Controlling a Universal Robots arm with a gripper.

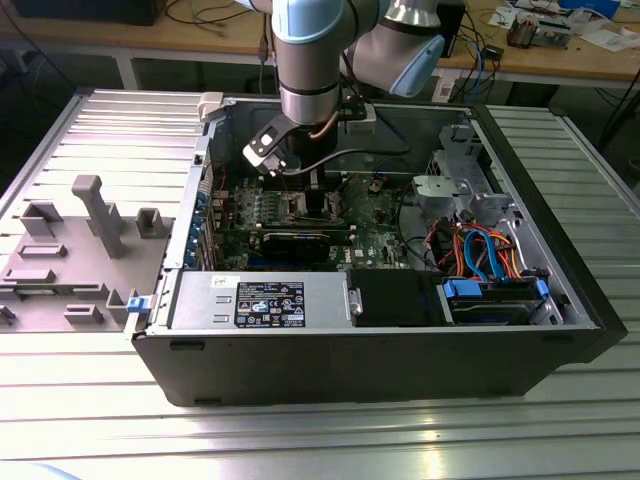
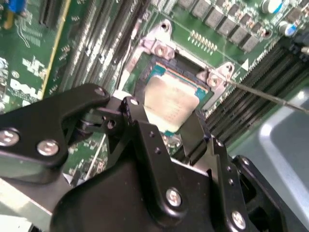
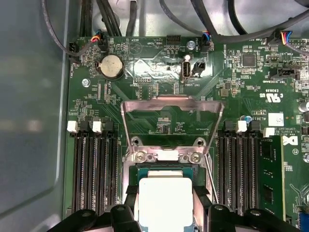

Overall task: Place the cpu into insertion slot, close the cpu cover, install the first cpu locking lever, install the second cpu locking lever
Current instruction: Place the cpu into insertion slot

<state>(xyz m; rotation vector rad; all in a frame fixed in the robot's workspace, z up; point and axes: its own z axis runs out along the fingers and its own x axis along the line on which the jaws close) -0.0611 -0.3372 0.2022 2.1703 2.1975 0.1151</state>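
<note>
We see the gripper [image 3: 166, 212] with its jaws part open on the cpu [image 3: 165, 198], one jaw touching each of two opposite edges. The chip sits low over the insertion slot [image 3: 166, 155], and we cannot tell if it rests fully inside. The cpu cover [image 3: 171, 104] stands raised and open, between the slot and the round battery [image 3: 111, 65]. One thin locking lever [image 2: 270, 96] lies free beside the slot.

In the exterior view, the robot arm [image 1: 310, 60] reaches into the open computer case [image 1: 370, 370] on the ribbed worktop [image 1: 300, 440], at about 12 o'clock from the power supply [image 1: 200, 300].

To do this step well, we judge that the chip must stay flat and square to the slot. It must go straight down without any sliding, because the contacts below are probably delicate.

The power supply carries a printed sticker [image 1: 270, 303], and the motherboard [image 3: 145, 72] has white lettering. We do not read these out.
</note>
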